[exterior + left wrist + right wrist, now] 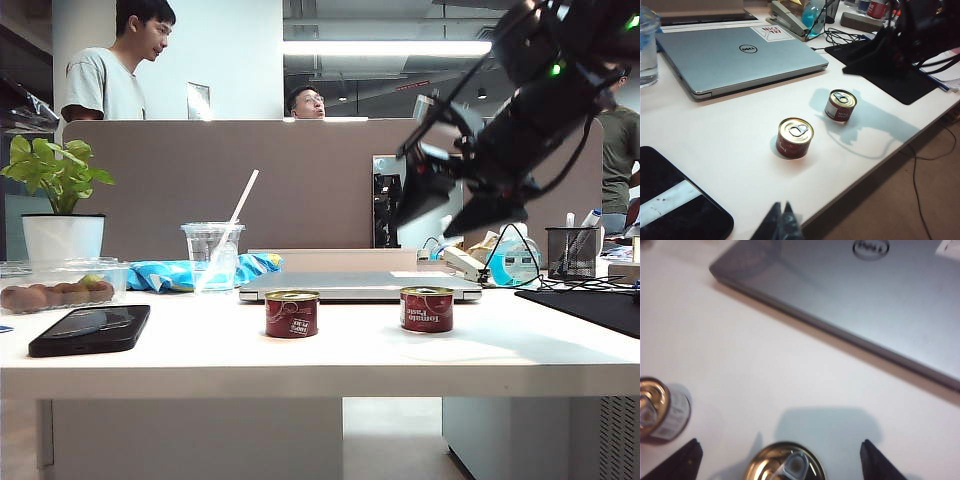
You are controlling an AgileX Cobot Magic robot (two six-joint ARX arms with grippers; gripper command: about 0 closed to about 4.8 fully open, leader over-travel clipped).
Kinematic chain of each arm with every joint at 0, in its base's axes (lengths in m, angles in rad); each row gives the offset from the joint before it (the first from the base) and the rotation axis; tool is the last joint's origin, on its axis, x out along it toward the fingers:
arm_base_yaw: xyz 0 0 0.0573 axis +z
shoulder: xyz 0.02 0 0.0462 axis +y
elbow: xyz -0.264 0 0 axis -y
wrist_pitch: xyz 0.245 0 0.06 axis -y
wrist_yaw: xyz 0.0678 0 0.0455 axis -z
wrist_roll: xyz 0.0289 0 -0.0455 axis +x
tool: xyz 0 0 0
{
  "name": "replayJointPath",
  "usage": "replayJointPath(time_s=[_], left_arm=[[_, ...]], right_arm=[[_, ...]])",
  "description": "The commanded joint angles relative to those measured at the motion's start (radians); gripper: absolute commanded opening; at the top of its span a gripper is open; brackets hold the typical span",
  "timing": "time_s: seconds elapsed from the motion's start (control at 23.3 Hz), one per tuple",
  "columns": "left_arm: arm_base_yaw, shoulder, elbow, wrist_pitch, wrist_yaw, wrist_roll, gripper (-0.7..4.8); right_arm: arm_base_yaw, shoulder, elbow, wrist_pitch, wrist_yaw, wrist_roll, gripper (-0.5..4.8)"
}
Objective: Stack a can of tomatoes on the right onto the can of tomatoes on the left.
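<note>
Right pincer (777, 460) above upright can (785, 465)

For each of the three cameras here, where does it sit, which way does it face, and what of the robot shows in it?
Exterior view: at table-edge height, facing across both tomato cans, left can and right can; the right arm hangs above them.
Left wrist view: high over the table's near edge, looking down at both cans and the laptop; left gripper tips barely show.
Right wrist view: directly above the right can, right gripper open astride it.
All views share both cans.
</note>
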Motion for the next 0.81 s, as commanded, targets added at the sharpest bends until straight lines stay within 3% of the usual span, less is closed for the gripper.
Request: replayJointPath(time_s=[0.04, 0.69, 0.81], left_arm=[[0.0, -0.001, 0.002, 0.005, 0.008, 0.002, -0.04], [0.0, -0.001, 0.002, 0.002, 0.007, 0.002, -0.04], [0.0, -0.001, 0.002, 0.002, 0.006, 0.002, -0.04]], right_arm=[[0.004, 0.035, 0.002, 0.005, -0.005, -0.008, 4.33], [0.026, 0.135, 0.002, -0.021, -0.018, -0.008, 4.29], [0.037, 0.138, 0.002, -0.013, -0.005, -0.008, 3.85]])
